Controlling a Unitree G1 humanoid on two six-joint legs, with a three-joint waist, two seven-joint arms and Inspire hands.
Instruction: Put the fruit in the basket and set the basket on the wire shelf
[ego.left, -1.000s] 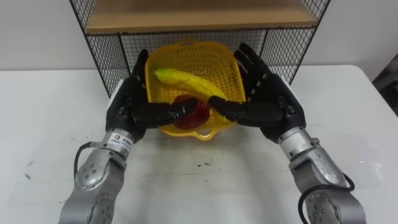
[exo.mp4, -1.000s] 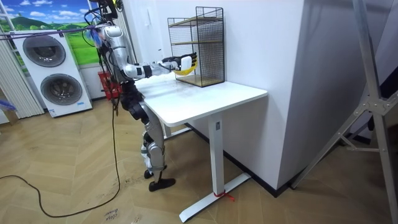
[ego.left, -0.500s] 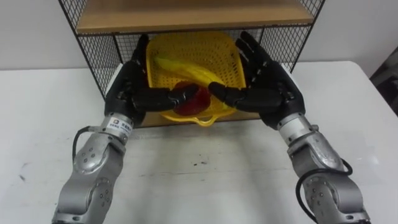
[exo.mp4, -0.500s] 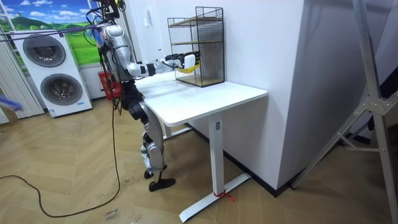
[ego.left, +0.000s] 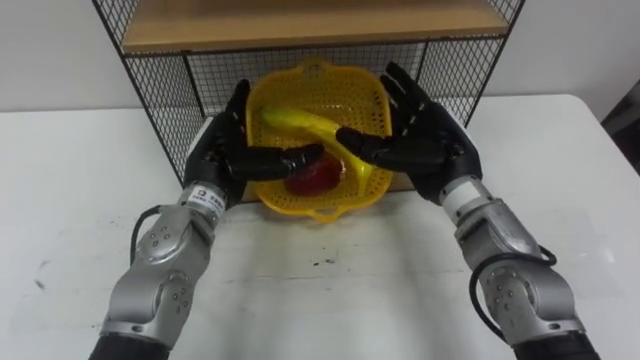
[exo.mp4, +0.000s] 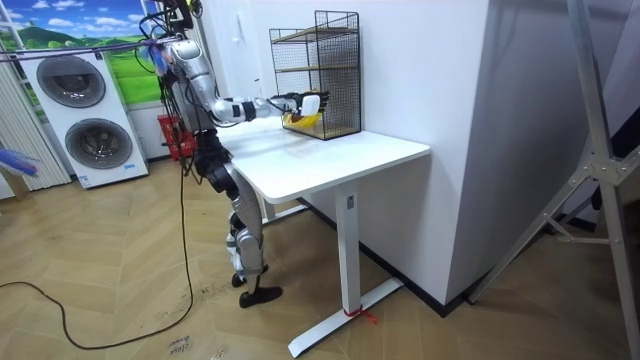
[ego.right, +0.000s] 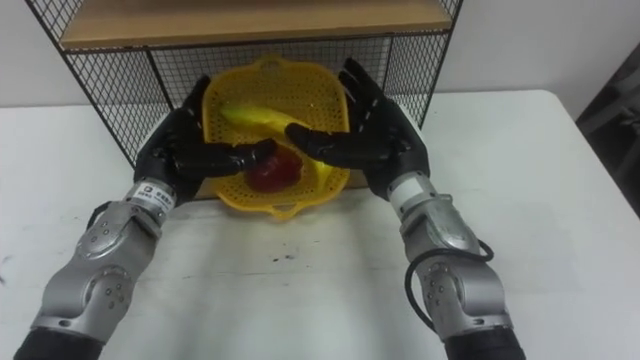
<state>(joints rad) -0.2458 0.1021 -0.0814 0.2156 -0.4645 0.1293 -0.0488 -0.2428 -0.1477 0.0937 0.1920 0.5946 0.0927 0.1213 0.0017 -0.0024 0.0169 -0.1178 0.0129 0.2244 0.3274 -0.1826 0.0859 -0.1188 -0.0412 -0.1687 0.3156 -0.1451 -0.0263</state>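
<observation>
The yellow perforated plastic basket (ego.left: 310, 95), held in front of the black wire shelf (ego.left: 165, 90) a second ago, now is at the front edge of its lower tier. Its front lip juts out at 6 o'clock over the white table (ego.left: 300, 290). In it, the yellow banana (ego.left: 300, 122) lies at 12 o'clock of the red apple (ego.left: 312, 175). The left hand (ego.left: 215, 155) at 9 o'clock and the right hand (ego.left: 425, 145) at 3 o'clock flank the basket, fingers straight and thumbs over the fruit. The placement is still under way. No writing is legible.

The wire shelf (ego.left: 160, 90) runs off my top edge, and the left hand (ego.left: 215, 150) and right hand (ego.left: 430, 145) cover parts of the red fruit (ego.left: 318, 180) and banana (ego.left: 295, 120).
</observation>
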